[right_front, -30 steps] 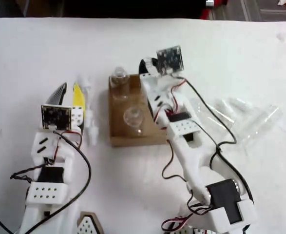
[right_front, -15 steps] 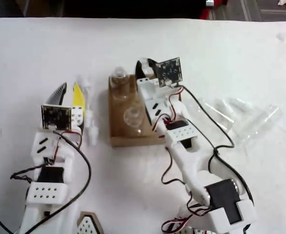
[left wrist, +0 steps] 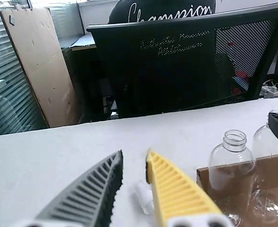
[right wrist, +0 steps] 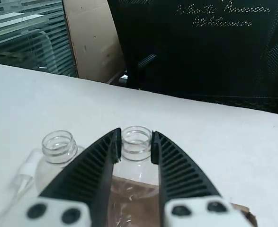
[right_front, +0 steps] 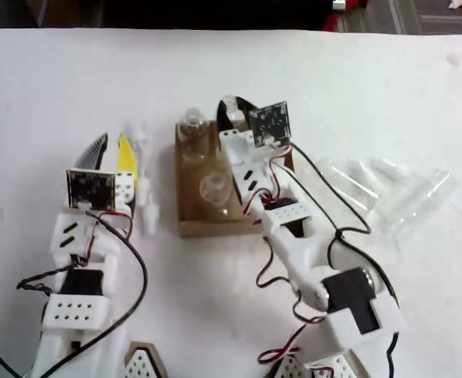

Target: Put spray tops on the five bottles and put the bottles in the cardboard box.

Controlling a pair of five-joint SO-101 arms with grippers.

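1. Over at the far end of the cardboard box (right_front: 190, 224), the right hand (right wrist: 135, 132) is clenched on the neck of a clear bottle (right wrist: 137, 141), with a black finger against each side of it.
2. That bottle stands upright with its neck open and its base inside the box.
3. A second bottle (right_front: 191, 126) stands just beside it in the box's far corner. A third bottle (right_front: 215, 189) stands nearer the middle of the box, and both have open necks.
4. The left hand (right_front: 112, 138) sits low over the bench (right_front: 57, 79) beside the box. It is released, with a clear gap between its grey and yellow fingers.
5. Spray tops (right_front: 138, 138) lie on the bench between the left hand and the box, one just beside the yellow finger and another nearer the arm's wrist. In the left wrist view, one top shows through the gap between the fingers.
6. Loose bottles (right_front: 388, 189) lie on their sides on the bench past the right arm, well apart from the box.
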